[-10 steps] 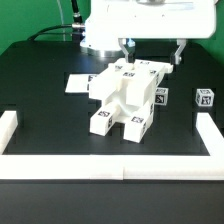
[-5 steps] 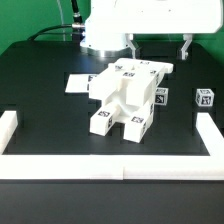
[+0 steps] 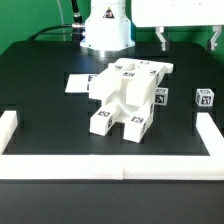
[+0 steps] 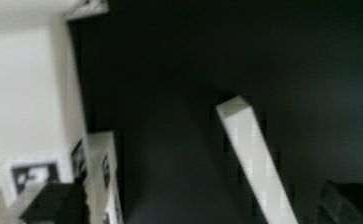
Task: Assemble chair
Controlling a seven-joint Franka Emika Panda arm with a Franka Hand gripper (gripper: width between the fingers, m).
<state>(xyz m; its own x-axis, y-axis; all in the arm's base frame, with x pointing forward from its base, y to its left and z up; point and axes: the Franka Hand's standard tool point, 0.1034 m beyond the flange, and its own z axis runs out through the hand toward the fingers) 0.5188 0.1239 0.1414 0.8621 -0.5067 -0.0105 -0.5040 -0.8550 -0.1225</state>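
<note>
The chair (image 3: pixel 124 92), a cluster of chunky matte white pieces with black-and-white tags, lies in the middle of the black bench (image 3: pixel 40 100). A small tagged block (image 3: pixel 162 97) sits just beside it on the exterior view's right; I cannot tell whether they touch. A loose tagged block (image 3: pixel 205 98) lies apart, near the bench's edge on that same side. The marker board (image 3: pixel 76 84) lies flat behind the chair, toward the exterior view's left. A low white border wall (image 3: pixel 110 166) lines the front edge and both sides. The gripper (image 3: pixel 190 42) hangs above the bench's back corner on the exterior view's right, fingers spread wide and holding nothing. The wrist view is blurred.
</note>
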